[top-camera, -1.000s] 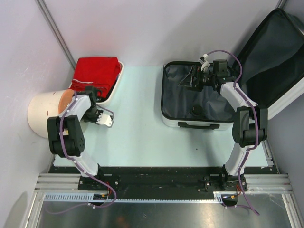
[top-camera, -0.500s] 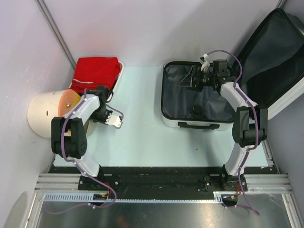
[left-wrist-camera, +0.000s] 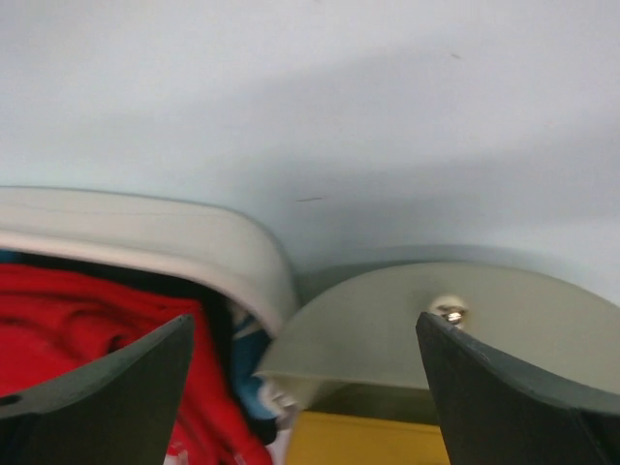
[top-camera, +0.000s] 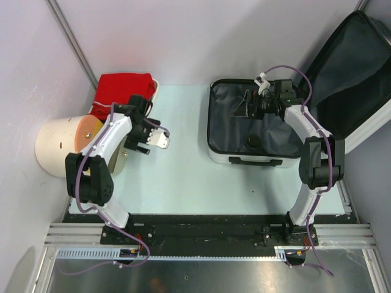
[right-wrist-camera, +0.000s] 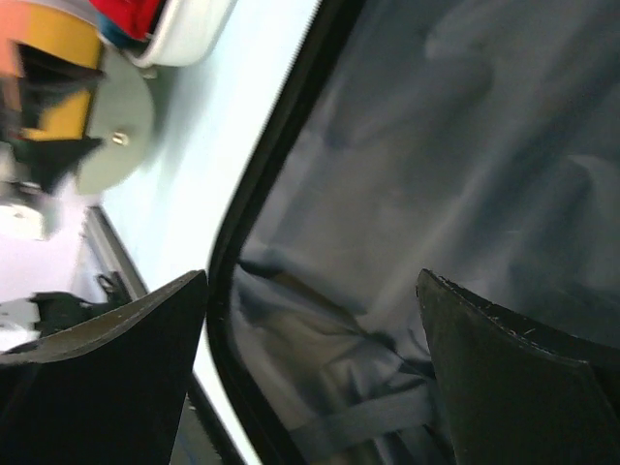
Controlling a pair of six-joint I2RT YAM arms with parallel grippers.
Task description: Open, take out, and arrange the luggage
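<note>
Across the pale mint tabletop (top-camera: 183, 177) I see plain, light lilac walls (top-camera: 183, 36) closing in the far side and both flanks, with a slanted grey metal post (top-camera: 70, 39) at the far left. A black and silver rail (top-camera: 201, 235) runs along the near edge, where the arms are bolted.

By my count there is one luggage (top-camera: 226, 125). It lies open on the far right of the table, its dark lined tray facing up and its lid (top-camera: 348, 67) thrown back against the right wall. Nothing shows in the tray but lining, straps and a small round black object.

One cream tub (top-camera: 155, 91) sits at the far left, holding one red cloth (top-camera: 122, 88). One cream cylinder (top-camera: 55, 146) with an orange end lies on its side just nearer than the tub, against the left wall.

I have two arms in view. My left gripper (top-camera: 162, 139) hangs over bare table just right of the tub. In its wrist view the fingers (left-wrist-camera: 107, 378) are spread wide with nothing between them, and they frame the tub's rim and a pale disc (left-wrist-camera: 436, 320) with a screw.

My right gripper (top-camera: 241, 105) hangs over the far part of the suitcase tray. Its fingers (right-wrist-camera: 107, 339) are also spread wide, gripping nothing, with mostly dark lining behind them.
</note>
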